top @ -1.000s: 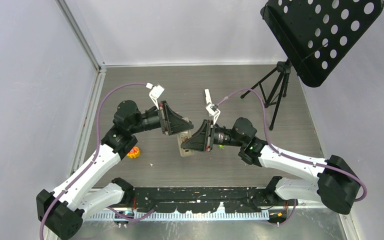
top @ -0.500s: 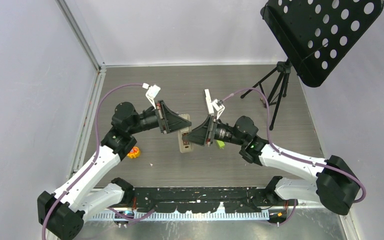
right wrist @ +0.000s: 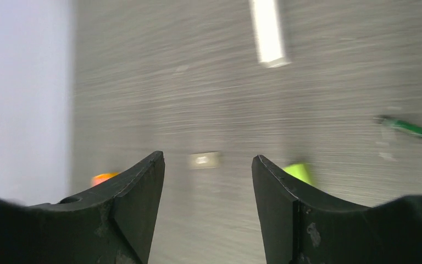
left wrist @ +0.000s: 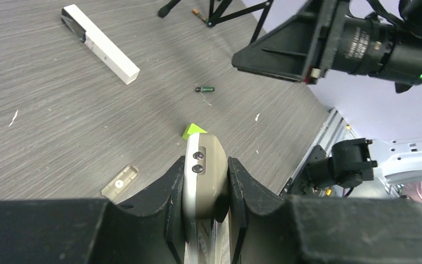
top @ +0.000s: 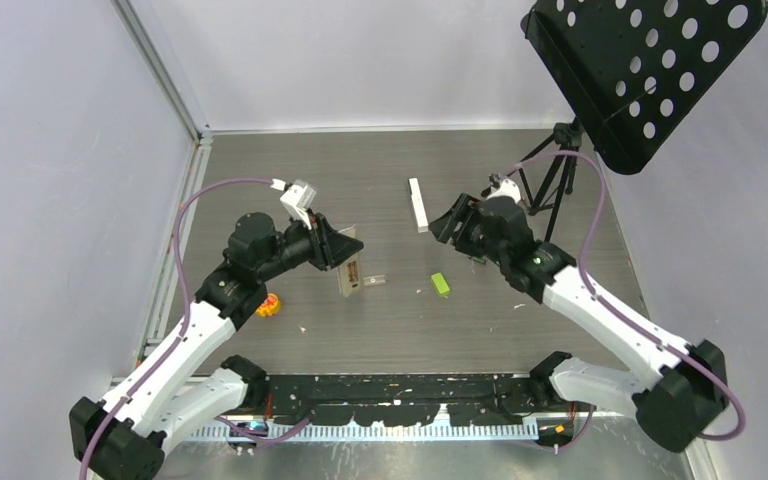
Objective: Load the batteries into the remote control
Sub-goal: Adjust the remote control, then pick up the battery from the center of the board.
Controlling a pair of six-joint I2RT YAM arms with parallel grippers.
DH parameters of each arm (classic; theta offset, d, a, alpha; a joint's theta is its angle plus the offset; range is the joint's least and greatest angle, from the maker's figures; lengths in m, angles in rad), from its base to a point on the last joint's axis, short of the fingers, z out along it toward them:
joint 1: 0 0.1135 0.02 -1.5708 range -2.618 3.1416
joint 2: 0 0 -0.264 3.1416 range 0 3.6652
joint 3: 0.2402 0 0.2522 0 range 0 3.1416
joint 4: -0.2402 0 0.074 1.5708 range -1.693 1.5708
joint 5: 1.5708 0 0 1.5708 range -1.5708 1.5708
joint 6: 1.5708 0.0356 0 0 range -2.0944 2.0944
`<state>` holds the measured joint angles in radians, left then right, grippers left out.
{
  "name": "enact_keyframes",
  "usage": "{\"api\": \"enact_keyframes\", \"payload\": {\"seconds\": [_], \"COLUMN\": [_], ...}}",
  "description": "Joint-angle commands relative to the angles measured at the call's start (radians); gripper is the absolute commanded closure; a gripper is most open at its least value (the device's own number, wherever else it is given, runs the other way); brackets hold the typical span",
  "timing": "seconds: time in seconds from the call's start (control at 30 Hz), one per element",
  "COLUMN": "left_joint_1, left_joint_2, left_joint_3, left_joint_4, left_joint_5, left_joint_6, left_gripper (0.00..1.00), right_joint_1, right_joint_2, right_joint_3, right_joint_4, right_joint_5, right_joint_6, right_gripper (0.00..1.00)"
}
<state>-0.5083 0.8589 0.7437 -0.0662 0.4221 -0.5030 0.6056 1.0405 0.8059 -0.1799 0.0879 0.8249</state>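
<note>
The right gripper (top: 447, 222) has been drawn away from the remote control (top: 350, 272) toward the tripod (top: 550, 190), and its jaws have been opened wider. The remote control has been carried slightly leftward by the left gripper (top: 343, 250).

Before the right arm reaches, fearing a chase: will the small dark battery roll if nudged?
Likely yes: the battery is a slim cylinder lying on its side on the table, so a sideways touch may roll it. Being so small, it probably weighs little.

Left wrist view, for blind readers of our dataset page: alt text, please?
The left pincer grips a grey remote above a wood-grain table. Beyond lie a white bar, a green block, a dark battery and a small clear piece.
</note>
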Motion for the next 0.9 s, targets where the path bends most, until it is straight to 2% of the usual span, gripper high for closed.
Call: {"api": "enact_keyframes", "payload": {"seconds": [0.0, 0.13, 0.23, 0.33, 0.47, 0.57, 0.87], "left_joint_1": [0.004, 0.003, 0.004, 0.004, 0.004, 0.004, 0.004], "left_joint_2": [-0.003, 0.043, 0.067, 0.083, 0.094, 0.093, 0.096], "left_joint_3": [-0.011, -0.019, -0.034, -0.056, -0.067, -0.067, -0.050], "left_joint_4": [0.030, 0.058, 0.100, 0.148, 0.160, 0.149, 0.111], "left_joint_5": [-0.029, 0.025, 0.056, 0.088, 0.102, 0.111, 0.119], "left_joint_6": [0.044, 0.010, -0.022, -0.051, -0.061, -0.055, -0.034], "left_gripper": [1.00, 1.00, 1.00, 1.00, 1.00, 1.00, 1.00], "right_joint_1": [-0.037, -0.078, -0.118, -0.130, -0.135, -0.155, -0.221], "right_joint_2": [0.161, 0.329, 0.424, 0.467, 0.528, 0.579, 0.634], "right_joint_3": [0.147, 0.223, 0.278, 0.278, 0.273, 0.270, 0.260], "right_joint_4": [-0.373, -0.446, -0.516, -0.481, -0.405, -0.384, -0.384], "right_joint_5": [0.281, 0.346, 0.387, 0.389, 0.371, 0.269, 0.197], "right_joint_6": [-0.192, -0.280, -0.202, -0.172, -0.286, -0.408, -0.581], "right_gripper": [0.36, 0.36, 0.40, 0.44, 0.48, 0.49, 0.49]}}
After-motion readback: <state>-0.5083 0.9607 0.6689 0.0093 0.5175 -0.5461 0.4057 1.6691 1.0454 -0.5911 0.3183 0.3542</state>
